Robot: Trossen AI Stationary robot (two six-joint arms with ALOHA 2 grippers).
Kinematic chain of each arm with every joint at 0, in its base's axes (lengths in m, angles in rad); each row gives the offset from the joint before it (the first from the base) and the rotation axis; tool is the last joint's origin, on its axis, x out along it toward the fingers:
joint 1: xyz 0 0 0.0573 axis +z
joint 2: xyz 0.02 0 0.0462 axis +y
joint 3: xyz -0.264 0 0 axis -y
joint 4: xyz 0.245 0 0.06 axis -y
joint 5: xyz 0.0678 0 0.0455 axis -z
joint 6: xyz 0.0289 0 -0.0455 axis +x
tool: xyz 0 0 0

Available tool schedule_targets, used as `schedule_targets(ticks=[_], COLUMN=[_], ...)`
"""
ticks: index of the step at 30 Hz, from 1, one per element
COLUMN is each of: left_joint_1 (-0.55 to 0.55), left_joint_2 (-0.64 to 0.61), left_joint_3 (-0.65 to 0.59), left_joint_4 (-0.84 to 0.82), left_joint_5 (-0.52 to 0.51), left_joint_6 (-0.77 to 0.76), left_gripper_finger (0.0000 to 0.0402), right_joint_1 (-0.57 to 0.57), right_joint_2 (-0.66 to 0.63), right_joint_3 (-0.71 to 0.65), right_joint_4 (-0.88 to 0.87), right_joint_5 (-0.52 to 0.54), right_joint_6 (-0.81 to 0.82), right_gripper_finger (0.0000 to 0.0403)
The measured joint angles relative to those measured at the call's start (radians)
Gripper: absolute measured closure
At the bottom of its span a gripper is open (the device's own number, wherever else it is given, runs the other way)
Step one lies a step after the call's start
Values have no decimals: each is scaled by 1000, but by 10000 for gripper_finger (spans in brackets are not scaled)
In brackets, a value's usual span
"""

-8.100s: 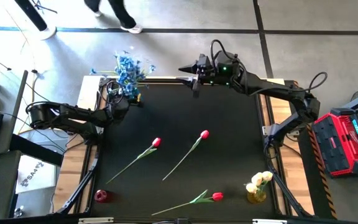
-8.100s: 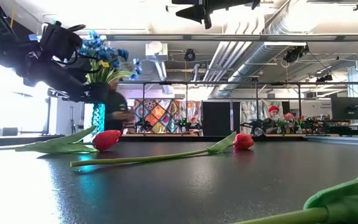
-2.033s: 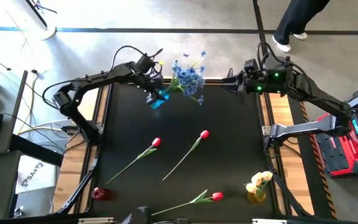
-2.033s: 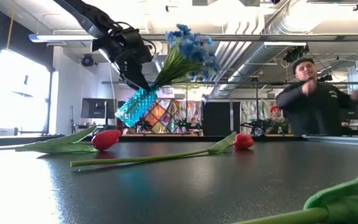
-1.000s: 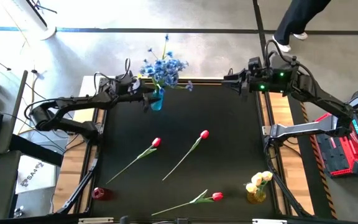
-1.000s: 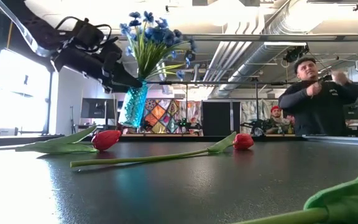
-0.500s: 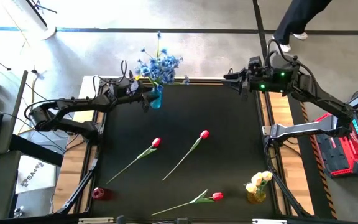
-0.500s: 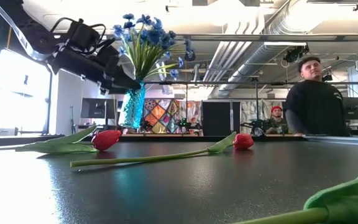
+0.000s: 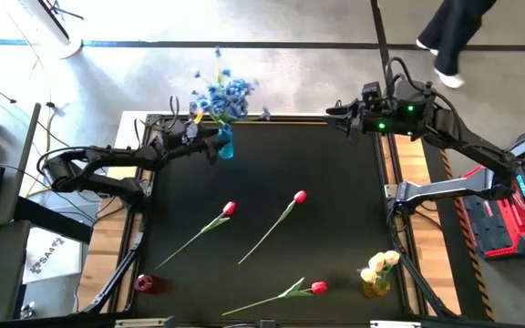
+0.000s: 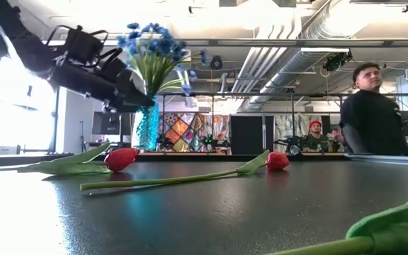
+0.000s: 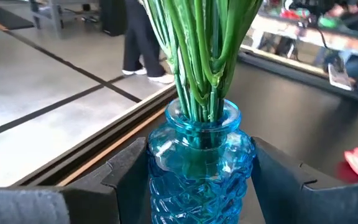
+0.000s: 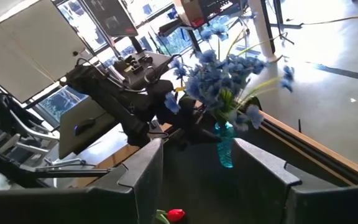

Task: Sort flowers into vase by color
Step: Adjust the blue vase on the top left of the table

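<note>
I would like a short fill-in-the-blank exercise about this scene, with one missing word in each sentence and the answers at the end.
1. The left gripper holds a blue glass vase filled with ____ flowers.
2. The number of red tulips lying loose on the black table is ____.
3. The yellow tulips stand in a vase near the table's ____ side in the high view.
4. The fingers of the right gripper hold ____.

Answers: blue; three; right; nothing
</note>
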Motion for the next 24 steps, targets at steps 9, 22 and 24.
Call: schedule_targets(ticks=[9, 22, 24], left_joint_1=[-19, -31, -31], left_joint_2=[-5, -6, -7], left_joint_3=[-109, -285, -307], left_joint_4=[99, 328, 357], left_joint_5=[-116, -308, -324], left_joint_6=[-12, -46, -39], left_gripper_finger=[188, 188, 188], right_joint_1=[0, 0, 0], right_joint_2=[64, 93, 93], right_joint_3=[0, 0, 0], right_joint_4=[53, 75, 75], right_joint_5=[-2, -10, -10], right_joint_6=[-16, 27, 27], right_gripper_finger=[226, 226, 226])
